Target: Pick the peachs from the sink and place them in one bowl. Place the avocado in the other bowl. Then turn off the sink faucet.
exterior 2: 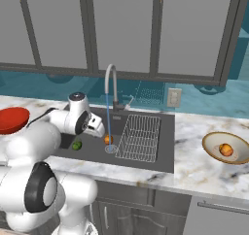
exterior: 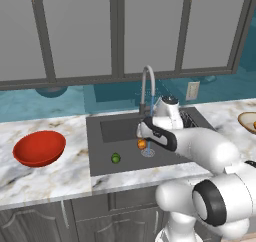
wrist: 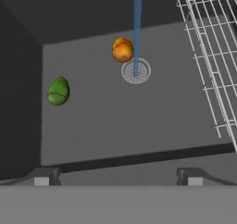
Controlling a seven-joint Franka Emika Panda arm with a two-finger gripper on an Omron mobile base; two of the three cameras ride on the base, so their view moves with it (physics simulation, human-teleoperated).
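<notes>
A kitchen: sink [exterior: 105, 128], faucet [exterior: 147, 83], marble counter [exterior: 45, 178]

Both base cameras look forward and down from behind the arm, sharing the sink [exterior: 125, 151]; the hand camera peers close, straight into that basin.

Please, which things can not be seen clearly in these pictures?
- Tan bowl: cut by the right edge in the left base view.
- Red bowl: cut by the left edge in the right base view, partly behind the arm.
- Faucet lever: too small to read its position.
</notes>
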